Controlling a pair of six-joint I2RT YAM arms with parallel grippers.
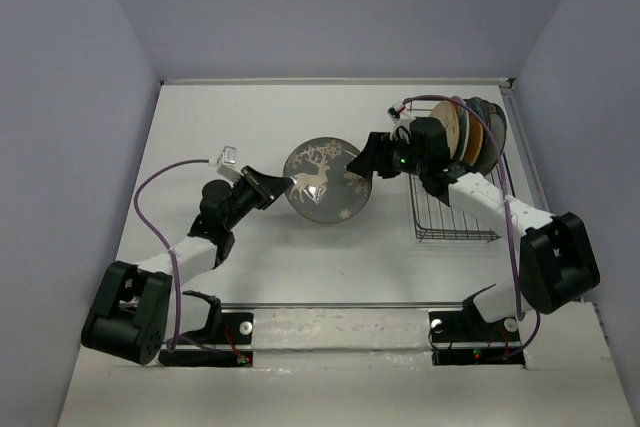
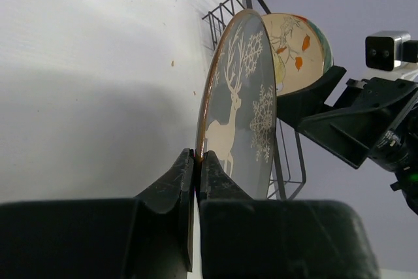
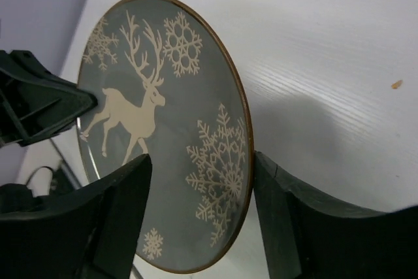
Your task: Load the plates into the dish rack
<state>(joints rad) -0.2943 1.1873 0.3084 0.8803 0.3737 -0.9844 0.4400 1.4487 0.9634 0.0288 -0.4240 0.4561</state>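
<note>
The glossy round grey plate, brown-edged with a cream deer and snowflakes, hangs tilted over the matte white table. The left gripper is pressed together on its left rim. The right gripper stands spread astride the opposite edge. In the black wire dish rack, upright plates overlap, partly hidden by the right arm.

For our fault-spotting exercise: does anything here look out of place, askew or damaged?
Only the deer plate: it is outside the rack, held tilted by its rim in the left gripper. No damage shows.
</note>
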